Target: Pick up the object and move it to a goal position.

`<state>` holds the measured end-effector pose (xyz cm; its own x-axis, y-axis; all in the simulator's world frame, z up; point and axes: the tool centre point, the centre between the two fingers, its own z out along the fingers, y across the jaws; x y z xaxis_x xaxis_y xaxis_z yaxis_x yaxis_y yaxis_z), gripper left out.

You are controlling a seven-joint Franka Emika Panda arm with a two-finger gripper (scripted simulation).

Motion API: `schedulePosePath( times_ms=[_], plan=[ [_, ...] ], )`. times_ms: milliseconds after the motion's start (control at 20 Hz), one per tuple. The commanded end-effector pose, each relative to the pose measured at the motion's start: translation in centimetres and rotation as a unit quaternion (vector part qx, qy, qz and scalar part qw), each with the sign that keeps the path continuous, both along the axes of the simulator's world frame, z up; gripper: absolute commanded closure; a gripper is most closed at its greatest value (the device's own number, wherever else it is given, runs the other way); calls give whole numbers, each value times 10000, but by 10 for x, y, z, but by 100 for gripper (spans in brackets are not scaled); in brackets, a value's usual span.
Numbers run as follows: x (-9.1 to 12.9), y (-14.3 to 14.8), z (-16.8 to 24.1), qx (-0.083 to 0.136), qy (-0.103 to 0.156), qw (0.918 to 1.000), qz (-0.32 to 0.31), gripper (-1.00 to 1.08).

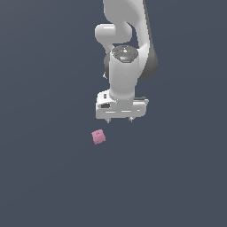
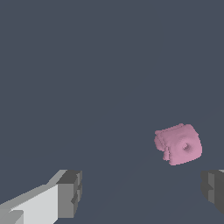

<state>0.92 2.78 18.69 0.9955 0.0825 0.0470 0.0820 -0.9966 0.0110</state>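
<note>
The object is a small pink, roughly cube-shaped block [image 1: 98,137] with ridged sides, lying on the dark grey floor. My white gripper [image 1: 119,120] hangs above it, a little toward the exterior view's right, pointing down, with only short fingertip stubs showing. In the wrist view the block [image 2: 178,144] lies beyond the fingers, nearer the one that shows dark at the picture's edge. My gripper [image 2: 142,194] is open and empty, its two fingertips [image 2: 70,192] spread wide apart. The block is not between them.
The dark grey floor [image 1: 44,177] runs flat all around. The white arm [image 1: 124,53] rises behind the gripper at the top of the exterior view. No other objects show, and no goal marker shows.
</note>
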Motion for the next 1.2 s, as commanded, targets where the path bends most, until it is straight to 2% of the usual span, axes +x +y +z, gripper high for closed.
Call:
schedulePosePath(
  times_ms=[0,650,1150],
  plan=[
    [0,0,0,0,0,10000,0,-92],
    [1,-15,9,-38,-58,10000,54,-92],
    [3,-25,-1,-46,-23,9998,214,-92]
  ],
)
